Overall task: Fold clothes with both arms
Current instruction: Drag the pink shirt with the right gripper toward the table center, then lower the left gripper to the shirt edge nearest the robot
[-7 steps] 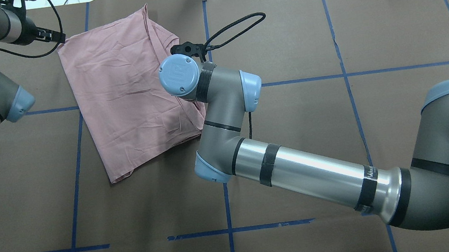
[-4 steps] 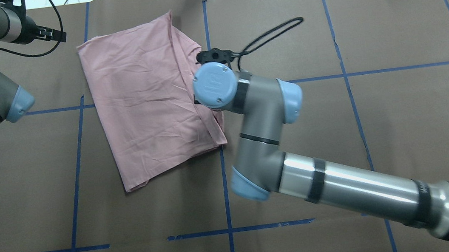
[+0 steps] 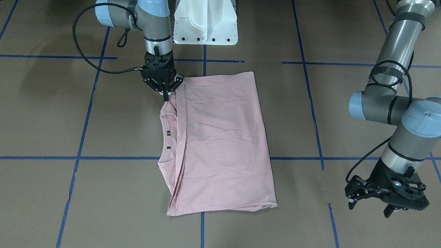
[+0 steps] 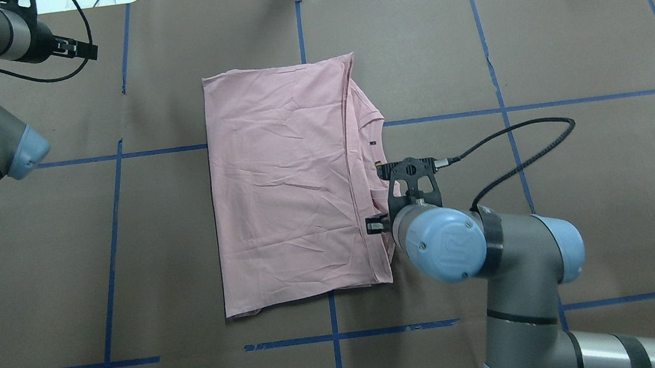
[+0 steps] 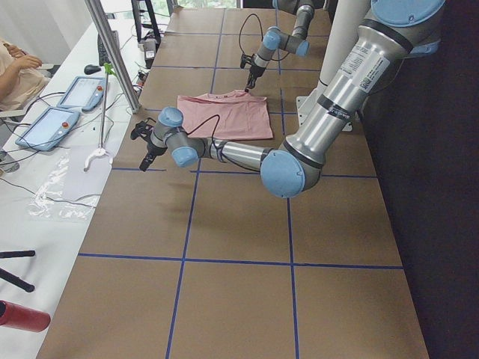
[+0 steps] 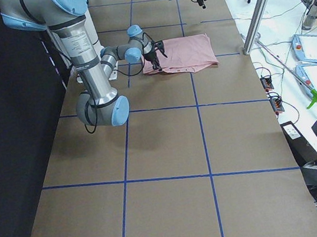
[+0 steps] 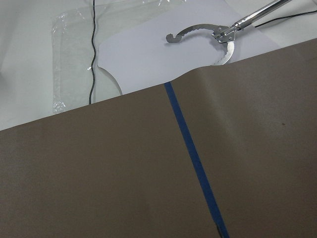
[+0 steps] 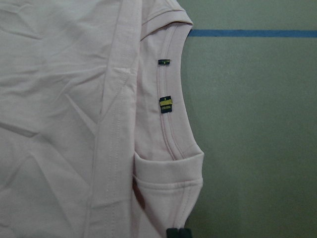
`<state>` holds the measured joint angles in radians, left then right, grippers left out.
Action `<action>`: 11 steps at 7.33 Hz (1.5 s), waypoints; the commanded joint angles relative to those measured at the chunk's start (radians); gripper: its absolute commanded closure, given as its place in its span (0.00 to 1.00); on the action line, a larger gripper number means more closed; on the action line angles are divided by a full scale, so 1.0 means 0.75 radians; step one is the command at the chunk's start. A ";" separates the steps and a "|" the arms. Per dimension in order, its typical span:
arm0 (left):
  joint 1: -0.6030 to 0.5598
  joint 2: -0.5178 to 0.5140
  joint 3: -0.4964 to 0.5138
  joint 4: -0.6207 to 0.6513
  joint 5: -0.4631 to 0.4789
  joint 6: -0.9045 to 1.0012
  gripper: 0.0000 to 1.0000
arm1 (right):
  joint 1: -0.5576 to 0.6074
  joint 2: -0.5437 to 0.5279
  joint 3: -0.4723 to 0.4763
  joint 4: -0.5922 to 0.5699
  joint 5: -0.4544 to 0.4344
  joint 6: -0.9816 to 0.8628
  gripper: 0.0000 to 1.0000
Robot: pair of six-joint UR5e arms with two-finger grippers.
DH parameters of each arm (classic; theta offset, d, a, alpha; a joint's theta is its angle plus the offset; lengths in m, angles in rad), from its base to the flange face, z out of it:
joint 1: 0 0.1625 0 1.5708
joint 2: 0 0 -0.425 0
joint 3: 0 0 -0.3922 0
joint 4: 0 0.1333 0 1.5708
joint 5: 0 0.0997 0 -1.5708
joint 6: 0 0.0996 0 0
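Observation:
The pale pink T-shirt (image 3: 220,138) lies folded in a long rectangle in the middle of the table, back side up, so its print is hidden. Its ribbed collar (image 8: 171,114) and two small tags (image 8: 166,103) peek out along the edge nearest my right arm. My right gripper (image 3: 165,95) is shut on that edge beside the collar, lifting the fabric into a small peak; overhead it sits at the T-shirt's (image 4: 284,189) right side. My left gripper (image 3: 370,207) hangs open over bare table, far from the cloth, near the table's far left corner (image 4: 77,50).
Brown paper with blue tape lines (image 4: 334,336) covers the table. The white pedestal base (image 3: 205,20) stands at the robot's edge. Past the far edge lie a metal reacher tool (image 7: 218,34), plastic film, tablets (image 5: 45,123) and a seated person.
My right gripper has dragged the T-shirt to the right and toward the robot, turning it from a slant to lie square with the tape lines. The left arm has stayed put.

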<state>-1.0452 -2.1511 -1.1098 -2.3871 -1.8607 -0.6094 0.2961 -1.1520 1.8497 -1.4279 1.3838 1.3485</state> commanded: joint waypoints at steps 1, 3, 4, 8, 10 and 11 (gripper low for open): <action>0.003 0.003 -0.009 0.000 0.000 -0.004 0.00 | -0.045 -0.041 0.037 0.000 -0.043 0.020 1.00; 0.009 0.003 -0.017 0.000 0.000 -0.004 0.00 | -0.053 -0.065 0.041 0.002 -0.059 0.020 0.01; 0.015 0.013 -0.058 0.004 -0.004 -0.006 0.00 | -0.057 -0.092 0.100 0.000 -0.072 0.018 0.00; 0.267 0.351 -0.639 0.023 -0.131 -0.501 0.00 | -0.078 -0.266 0.240 0.149 -0.064 0.026 0.00; 0.555 0.558 -0.961 0.027 0.044 -0.834 0.00 | -0.078 -0.264 0.238 0.151 -0.068 0.026 0.00; 0.691 0.579 -1.005 0.051 0.138 -0.968 0.00 | -0.078 -0.262 0.238 0.151 -0.068 0.026 0.00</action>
<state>-0.6563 -1.7640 -1.7839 -2.3629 -1.8439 -1.1995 0.2380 -1.3491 2.0281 -1.3159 1.3337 1.3683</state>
